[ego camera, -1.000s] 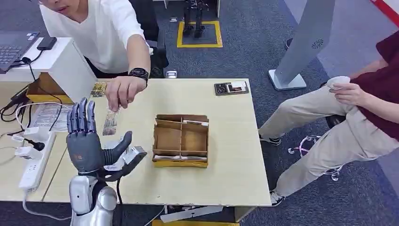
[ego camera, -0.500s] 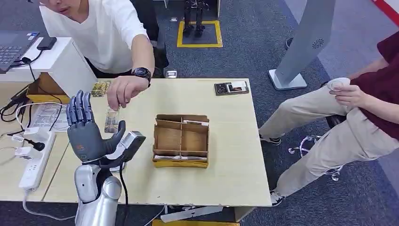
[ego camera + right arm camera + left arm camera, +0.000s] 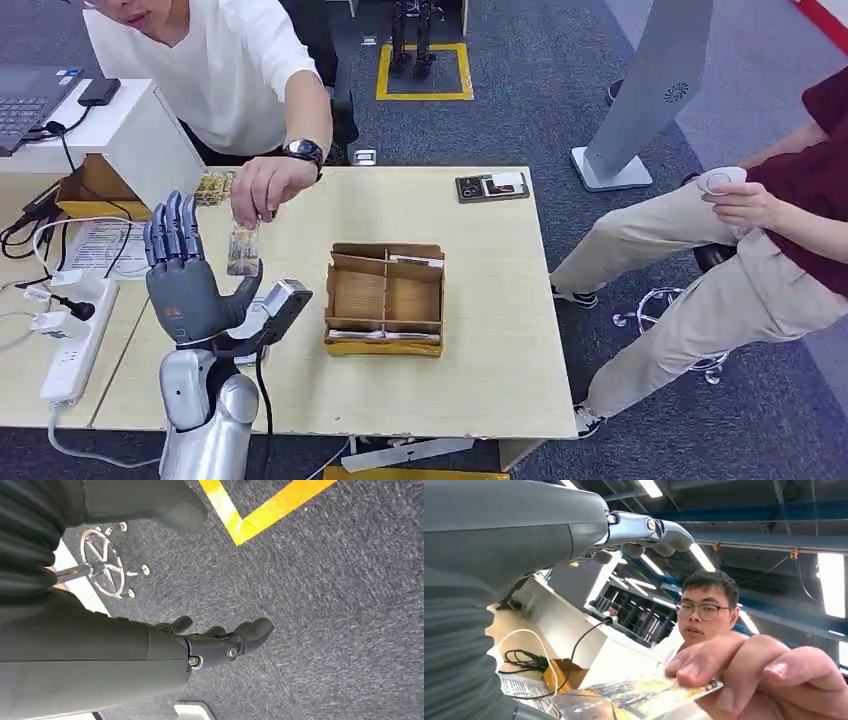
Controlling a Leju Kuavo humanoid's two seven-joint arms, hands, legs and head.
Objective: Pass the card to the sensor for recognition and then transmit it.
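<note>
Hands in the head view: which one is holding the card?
The person in white's hand, reaching over the table, pinches the card; the robot's left hand is open beside it.

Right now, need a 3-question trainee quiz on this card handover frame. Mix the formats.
1. True or false: the left hand already grips the card.
2. Who holds the card? A) the person's hand B) the left hand C) nobody, it lies on the table
3. Fill in: the wooden box stands on the ____.

Key
1. False: the hand is raised beside the card with its fingers spread and nothing in them.
2. A: the person pinches its top edge.
3. table
</note>
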